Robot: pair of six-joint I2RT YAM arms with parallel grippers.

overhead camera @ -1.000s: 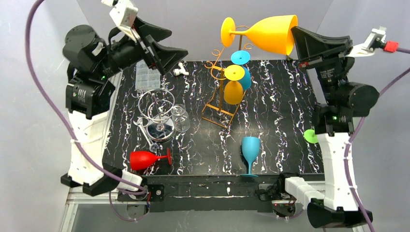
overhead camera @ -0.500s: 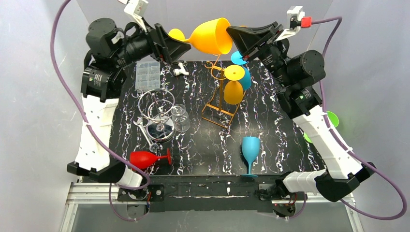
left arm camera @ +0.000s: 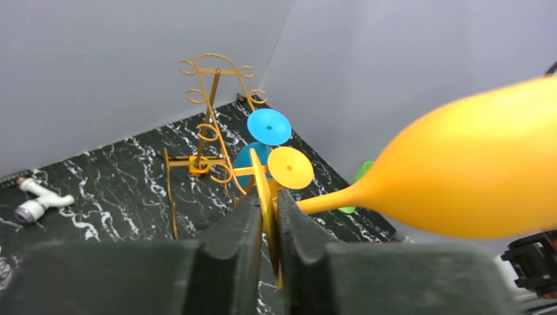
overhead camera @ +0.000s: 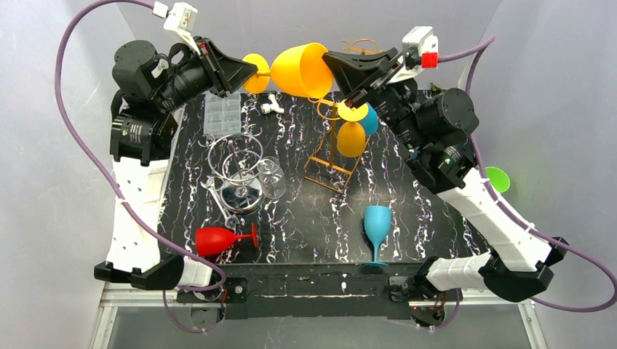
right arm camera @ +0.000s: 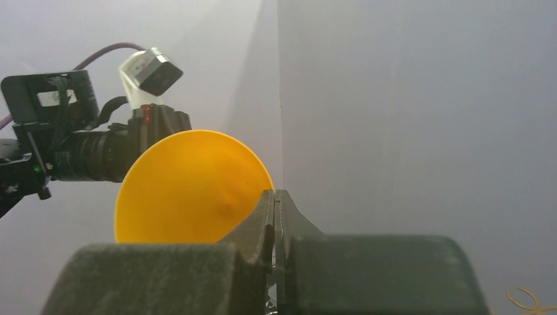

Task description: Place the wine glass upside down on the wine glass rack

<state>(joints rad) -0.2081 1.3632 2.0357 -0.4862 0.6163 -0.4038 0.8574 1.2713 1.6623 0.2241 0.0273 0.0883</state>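
Note:
A yellow wine glass [overhead camera: 298,69] hangs on its side in the air above the table's back edge, between both arms. My left gripper [overhead camera: 251,73] is shut on the glass's foot; in the left wrist view the foot disc's thin edge stands between the left gripper [left arm camera: 266,203] fingers, with the stem and bowl [left arm camera: 473,177] running right. My right gripper [overhead camera: 331,65] is shut on the bowl's rim, and the right wrist view has the bowl [right arm camera: 190,190] just left of the closed right gripper [right arm camera: 274,197]. The orange wire wine glass rack [overhead camera: 327,171] stands below, holding a yellow glass [overhead camera: 351,134] and a blue glass [overhead camera: 369,116] upside down.
A blue glass [overhead camera: 376,225] lies on its side near the front edge. A red glass [overhead camera: 218,240] lies on its side at front left. A silver wire rack with clear glasses [overhead camera: 240,174] sits at left, a clear plastic box [overhead camera: 222,113] behind it. A green glass [overhead camera: 497,178] shows at the right.
My right arm swung left carrying the yellow glass by its rim. My left gripper, open before, met the glass's foot and closed on it.

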